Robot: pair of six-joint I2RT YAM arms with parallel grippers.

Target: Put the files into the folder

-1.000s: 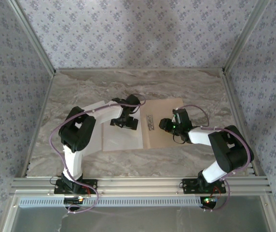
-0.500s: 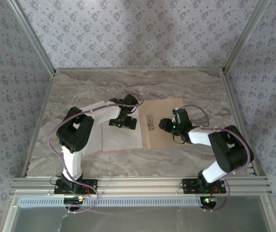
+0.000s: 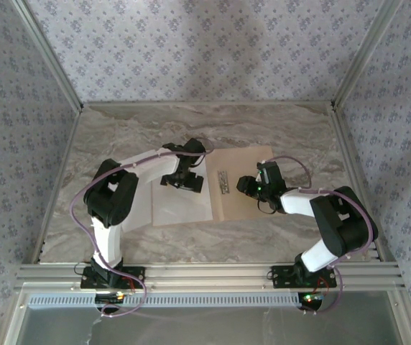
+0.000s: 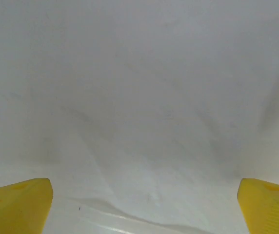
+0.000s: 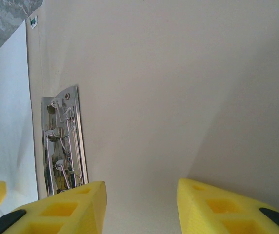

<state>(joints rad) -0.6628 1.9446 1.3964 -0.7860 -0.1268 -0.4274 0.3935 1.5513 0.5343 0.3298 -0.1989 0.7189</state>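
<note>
The tan folder [image 3: 247,201] lies open in the middle of the table, its grey metal clip [image 3: 225,182] along the crease. White files [image 3: 180,207] cover its left leaf. My left gripper [image 3: 183,184] is low over the files' far part, and its wrist view has white paper [image 4: 139,97] close up with the yellow fingertips [image 4: 17,204] far apart, open. My right gripper [image 3: 246,185] stands open over the bare right leaf [image 5: 178,87], just right of the clip [image 5: 64,141]; nothing is between its fingers [image 5: 61,209]. The files' edge [image 5: 8,112] runs left of the clip.
The folder rests on a grey marbled table [image 3: 119,136] with patterned walls on three sides. An aluminium rail [image 3: 205,273] runs along the near edge by the arm bases. Bare marble lies around the folder.
The left arm's wrist has shifted slightly over the files. The right arm, the folder and the paper have not visibly moved.
</note>
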